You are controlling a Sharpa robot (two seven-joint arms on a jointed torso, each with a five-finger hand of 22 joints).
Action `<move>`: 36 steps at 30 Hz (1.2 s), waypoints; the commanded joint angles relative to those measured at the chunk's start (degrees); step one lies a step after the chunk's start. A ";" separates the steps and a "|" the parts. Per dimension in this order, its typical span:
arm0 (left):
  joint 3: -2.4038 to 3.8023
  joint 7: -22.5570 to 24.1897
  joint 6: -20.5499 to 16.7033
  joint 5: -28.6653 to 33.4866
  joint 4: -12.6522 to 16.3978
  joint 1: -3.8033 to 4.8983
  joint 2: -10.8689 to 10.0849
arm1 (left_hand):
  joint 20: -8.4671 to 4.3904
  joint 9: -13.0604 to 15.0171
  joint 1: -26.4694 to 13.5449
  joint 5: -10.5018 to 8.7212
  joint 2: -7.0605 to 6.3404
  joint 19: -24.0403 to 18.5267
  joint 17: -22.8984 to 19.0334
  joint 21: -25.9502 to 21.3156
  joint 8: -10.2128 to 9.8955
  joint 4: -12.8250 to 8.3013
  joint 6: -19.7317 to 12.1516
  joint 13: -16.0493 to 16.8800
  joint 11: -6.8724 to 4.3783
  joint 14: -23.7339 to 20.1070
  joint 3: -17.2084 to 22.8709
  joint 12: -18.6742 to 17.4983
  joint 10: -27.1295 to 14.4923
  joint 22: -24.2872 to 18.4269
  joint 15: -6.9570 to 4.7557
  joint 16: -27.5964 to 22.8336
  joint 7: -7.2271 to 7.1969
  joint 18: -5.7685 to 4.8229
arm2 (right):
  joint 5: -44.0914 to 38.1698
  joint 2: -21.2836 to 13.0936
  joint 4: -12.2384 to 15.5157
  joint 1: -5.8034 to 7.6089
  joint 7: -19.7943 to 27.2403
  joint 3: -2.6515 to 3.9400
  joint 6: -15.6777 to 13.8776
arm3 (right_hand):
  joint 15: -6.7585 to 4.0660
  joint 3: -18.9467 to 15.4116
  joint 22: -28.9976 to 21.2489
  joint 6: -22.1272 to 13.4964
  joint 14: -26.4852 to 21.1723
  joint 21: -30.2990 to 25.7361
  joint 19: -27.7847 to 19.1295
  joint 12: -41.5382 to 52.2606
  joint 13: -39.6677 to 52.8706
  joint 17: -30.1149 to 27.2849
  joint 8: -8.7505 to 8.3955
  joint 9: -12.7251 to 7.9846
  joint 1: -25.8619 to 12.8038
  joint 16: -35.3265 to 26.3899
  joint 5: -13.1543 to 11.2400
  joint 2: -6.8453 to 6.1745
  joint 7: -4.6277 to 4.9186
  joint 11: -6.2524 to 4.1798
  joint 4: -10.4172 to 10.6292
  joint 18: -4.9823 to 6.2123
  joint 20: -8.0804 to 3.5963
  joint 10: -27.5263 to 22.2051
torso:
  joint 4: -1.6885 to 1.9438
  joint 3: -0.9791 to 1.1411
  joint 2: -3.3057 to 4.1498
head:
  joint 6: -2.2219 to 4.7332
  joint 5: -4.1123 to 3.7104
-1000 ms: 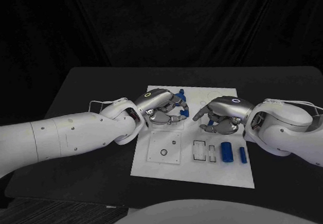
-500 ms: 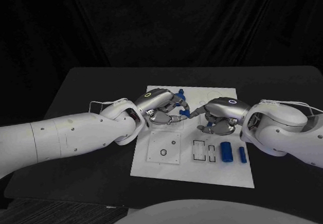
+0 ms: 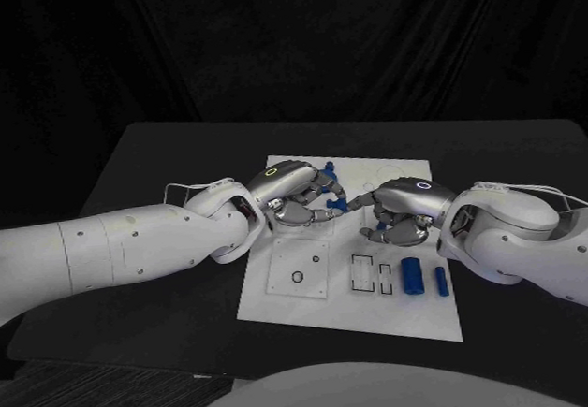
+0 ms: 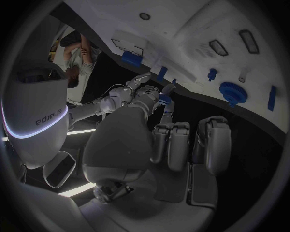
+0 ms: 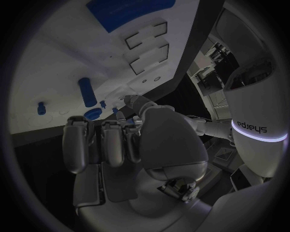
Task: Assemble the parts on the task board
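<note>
Looks early-to-middle in the job, judging by how much sits loose. Task board [image 3: 294,302] in the middle of the black table [image 3: 143,167], with both hands meeting over its far half. Left hand [image 3: 293,196] curled around a small blue part [image 3: 323,196], fingers tucked in, so gripping that piece as far as can be made out. Right hand [image 3: 396,212] right beside it, fingertips reaching toward the same blue bit; hard to say whether pinching it too or just steadying, so honestly can't tell on that one. Could be a handover or a two-handed fit, just a guess. Plenty left to do: rectangular slots [image 3: 374,274] near the front of the board still bare, same for the square panel with the round hole [image 3: 299,276]. Blue cylinder [image 3: 412,275] and a thinner blue peg [image 3: 442,281] lying flat just beside those slots, not seated in anything. Left wrist view also picks up a round blue disc [image 4: 232,92] and a few little blue pieces resting on the board, apparently not yet placed.
</note>
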 commanded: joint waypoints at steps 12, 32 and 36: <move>0.00 -0.85 1.73 0.28 -0.16 -0.17 0.58 | -0.07 -0.31 -0.55 -0.55 -0.15 2.70 15.10 0.17 -0.80 0.51 -0.55 15.10 0.42 5.85 -0.20 0.20 5.90 12.99 0.25 0.37 -0.30 -0.54 | -0.10 -0.06 1.29 -0.07 0.42 0.11 -2.70 | -0.48 0.07 12.69 0.86 4.34 -0.10 2.78 -0.15 15.08 6.02 0.12 0.12 -0.56 -0.03 -0.36 -0.01 -0.25 -0.41 -0.36 0.47 -0.34 5.98 | -0.04 -0.01 -0.01 | -0.01 0.12; 0.00 -1.84 3.01 0.28 -0.42 -0.23 0.67 | 0.15 -0.91 -0.25 -1.99 -0.66 2.68 15.10 0.18 -1.99 0.47 -1.27 15.10 0.73 5.85 -0.39 0.20 5.90 12.98 0.51 0.37 0.06 -0.54 | -0.10 0.07 1.07 -0.07 0.16 0.11 -3.43 | -0.57 0.21 12.66 2.02 4.34 -0.18 2.74 -0.15 15.08 6.00 0.38 0.28 -0.54 -0.04 -0.29 0.15 -0.10 -0.41 -0.49 0.49 -0.45 5.98 | 0.02 -0.02 0.02 | -0.01 0.23; 0.00 -1.89 3.18 0.28 -0.41 -0.24 0.62 | 0.20 -0.96 0.14 -1.61 -0.58 2.67 15.10 0.18 -2.02 0.29 -0.93 15.10 0.72 5.85 -0.21 0.20 5.90 12.98 0.54 0.37 0.03 -0.53 | -0.10 0.07 0.91 -0.07 0.02 0.11 -3.41 | -0.56 0.25 12.66 2.55 4.34 -0.17 2.75 -0.15 15.08 5.99 0.50 0.35 -0.57 -0.05 -0.29 0.19 0.03 -0.36 -0.53 0.48 -0.48 5.98 | 0.05 -0.01 0.04 | -0.01 0.24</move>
